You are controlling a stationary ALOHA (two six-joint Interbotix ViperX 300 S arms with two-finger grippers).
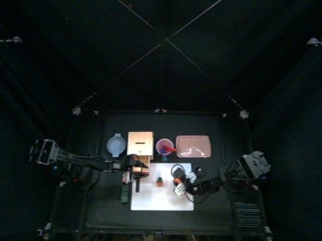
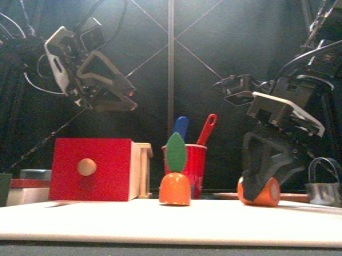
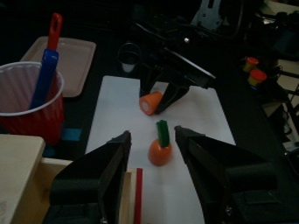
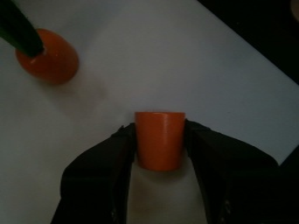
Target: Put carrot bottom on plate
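The carrot bottom (image 4: pixel 160 140), a short orange stub, lies on its side on the white mat (image 4: pixel 233 114) between the jaws of my right gripper (image 4: pixel 160 129), which press on both its sides. It also shows in the front view (image 2: pixel 259 193) and the left wrist view (image 3: pixel 151 103). The carrot top (image 2: pixel 174 182), orange with a green leaf, stands on the mat to its left. The pink plate (image 1: pixel 191 145) lies at the table's back right, apart from both pieces. My left gripper (image 3: pixel 156 135) is open and empty, raised above the mat's left side.
A red cup (image 2: pixel 195 166) holding a blue and a red utensil stands behind the carrot top. A red and wooden box (image 2: pixel 91 168) stands at the left. A blue-grey bowl (image 1: pixel 116 145) sits at the back left. A silver metal object (image 2: pixel 322 185) stands at the far right.
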